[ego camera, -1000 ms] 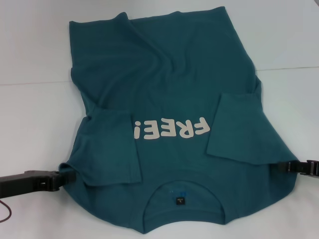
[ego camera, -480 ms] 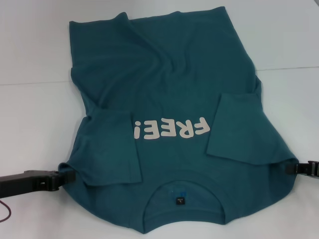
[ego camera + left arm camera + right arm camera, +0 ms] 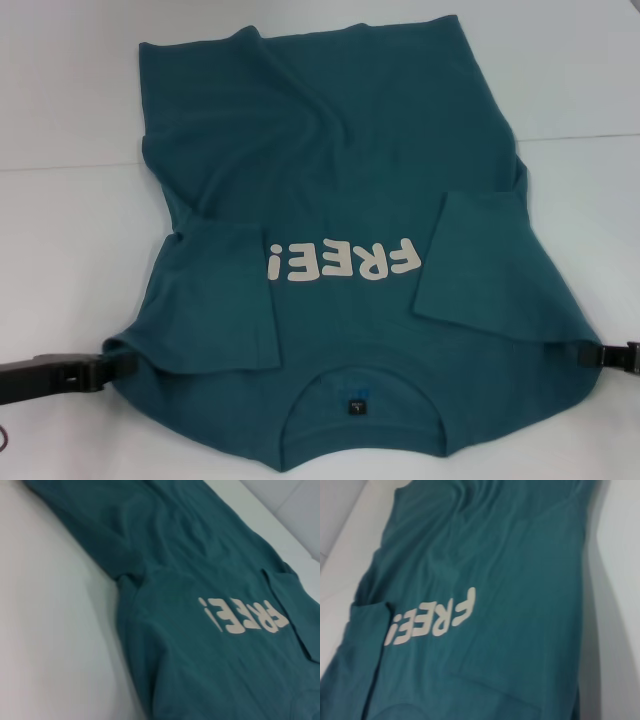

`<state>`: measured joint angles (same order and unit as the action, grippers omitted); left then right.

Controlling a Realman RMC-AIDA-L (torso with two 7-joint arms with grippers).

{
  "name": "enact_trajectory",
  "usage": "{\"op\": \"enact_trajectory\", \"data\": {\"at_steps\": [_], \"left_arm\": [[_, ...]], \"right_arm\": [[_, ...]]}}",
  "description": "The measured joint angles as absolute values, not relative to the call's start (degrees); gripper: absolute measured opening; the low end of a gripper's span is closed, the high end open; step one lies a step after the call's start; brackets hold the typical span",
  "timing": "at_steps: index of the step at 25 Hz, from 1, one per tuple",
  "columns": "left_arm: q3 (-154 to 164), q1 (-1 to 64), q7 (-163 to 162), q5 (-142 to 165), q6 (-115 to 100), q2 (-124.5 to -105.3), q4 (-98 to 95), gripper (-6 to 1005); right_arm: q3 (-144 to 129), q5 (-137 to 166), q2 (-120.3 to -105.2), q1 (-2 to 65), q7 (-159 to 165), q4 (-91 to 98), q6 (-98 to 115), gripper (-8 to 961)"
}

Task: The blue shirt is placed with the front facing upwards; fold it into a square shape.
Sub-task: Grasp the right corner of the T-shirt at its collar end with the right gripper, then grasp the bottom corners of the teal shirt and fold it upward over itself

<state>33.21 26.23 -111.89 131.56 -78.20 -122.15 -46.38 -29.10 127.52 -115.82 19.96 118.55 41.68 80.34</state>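
Looking down, I see the blue shirt [image 3: 340, 200] spread print-up on the white desk [image 3: 70, 230], both sleeves folded inward, collar nearest me. My left hand [image 3: 112, 366] and right hand [image 3: 590, 352] sit at its near shoulder edges; both grip the cloth.

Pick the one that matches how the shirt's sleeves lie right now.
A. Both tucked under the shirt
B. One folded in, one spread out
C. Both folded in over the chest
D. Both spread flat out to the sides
C: on the blue shirt, both sleeves lie folded inward on top of the front, one at each end of the "FREE!" print.
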Motion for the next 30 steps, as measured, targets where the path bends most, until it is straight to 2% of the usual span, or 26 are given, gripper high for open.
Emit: {"op": "enact_trajectory", "data": {"at_steps": [7, 13, 30], "left_arm": [[27.91, 24.74, -112.78, 132.25, -83.05, -121.15, -46.49, 7], [24.25, 22.70, -112.47, 133.28, -88.05, -121.10, -47.24, 7], [22.67, 20.25, -112.35, 134.70, -101.62, -121.11, -48.75, 6]], "right_arm": [[-25.35, 126.00, -115.83, 17.56, 114.71, 40.33, 84.96, 36], [-23.89, 125.99, -115.65, 15.38, 113.09, 40.72, 88.04, 36], [-22.50, 126.41, -112.23, 8.39, 110.49, 41.05, 92.95, 36]]}}
